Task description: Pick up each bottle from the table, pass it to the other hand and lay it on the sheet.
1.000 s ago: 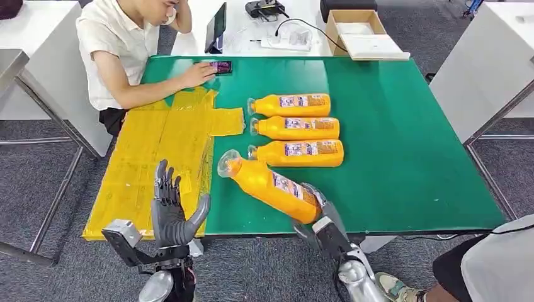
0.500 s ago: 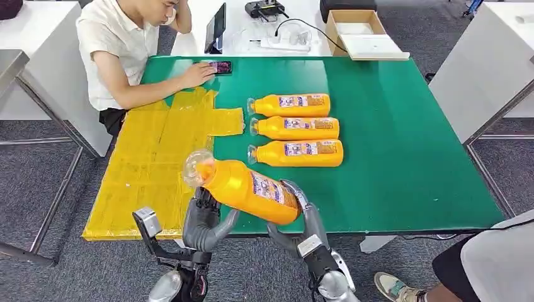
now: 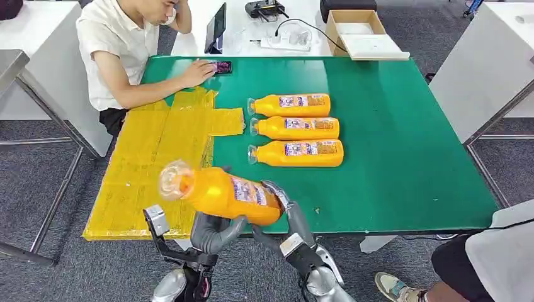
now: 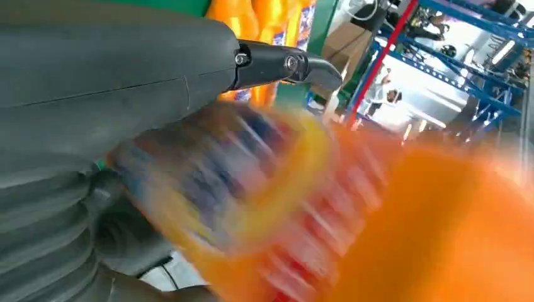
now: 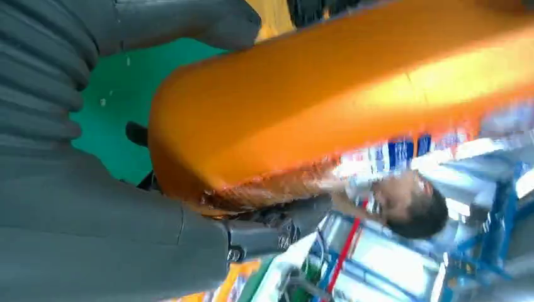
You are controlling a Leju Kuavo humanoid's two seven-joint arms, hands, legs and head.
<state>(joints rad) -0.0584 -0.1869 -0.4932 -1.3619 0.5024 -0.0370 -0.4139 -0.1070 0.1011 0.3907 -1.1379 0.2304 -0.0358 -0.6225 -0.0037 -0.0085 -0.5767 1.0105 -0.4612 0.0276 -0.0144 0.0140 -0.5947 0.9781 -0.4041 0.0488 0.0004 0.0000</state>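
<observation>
My right hand [image 3: 286,220] grips an orange bottle [image 3: 220,192] by its base end and holds it level above the table's front edge, clear cap pointing left over the yellow sheet [image 3: 151,145]. My left hand [image 3: 211,231] sits right under the bottle's middle, thumb spread, fingers hidden behind it. In the left wrist view a finger of the left hand [image 4: 113,82] stretches over the blurred bottle [image 4: 378,220]. In the right wrist view the right hand [image 5: 94,207] wraps the bottle [image 5: 346,94]. Three more orange bottles [image 3: 296,128] lie side by side on the green table [image 3: 403,157].
A person [image 3: 119,50] sits at the far left corner with a hand beside a phone [image 3: 220,66] at the sheet's far end. Another person's leg [image 3: 497,258] is at the near right. A cardboard box [image 3: 359,31] and cables lie behind the table.
My right hand has carried the bottle up and to the left, from the table's middle front to over the sheet's edge. My left hand has come in under it.
</observation>
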